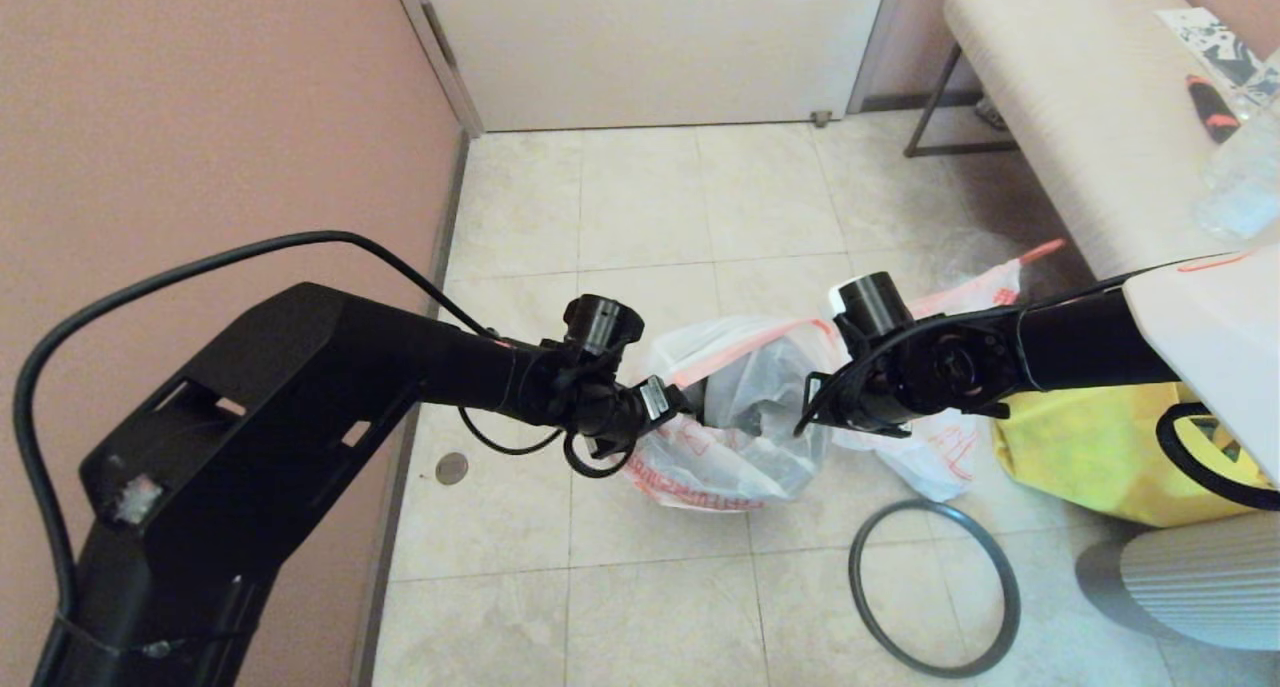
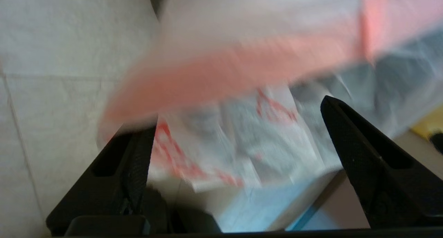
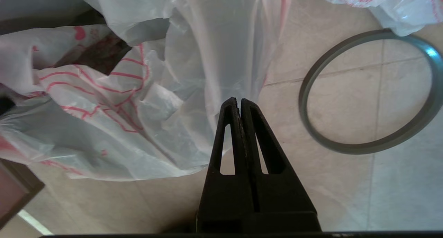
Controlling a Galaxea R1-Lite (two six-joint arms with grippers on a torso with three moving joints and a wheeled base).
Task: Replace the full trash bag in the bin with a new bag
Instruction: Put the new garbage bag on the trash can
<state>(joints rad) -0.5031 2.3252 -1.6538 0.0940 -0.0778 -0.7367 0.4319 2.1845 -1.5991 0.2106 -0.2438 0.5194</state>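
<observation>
Left wrist: new bag (image 2: 242, 75) between left hand (image 2: 238, 127) fingers

We think this is a room in a home, maybe a hallway by a door. We see a floor of pale square tiles (image 1: 640, 207), a plain pink wall (image 1: 200, 97), a shut white door (image 1: 650, 37) and a long cream padded bench on thin dark metal legs (image 1: 1060, 97).

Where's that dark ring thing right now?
In the head view the dark grey hoop lies flat on the tiled floor, low and right of centre, just in front of the lumpy full trash bag and the yellow tote.
</observation>
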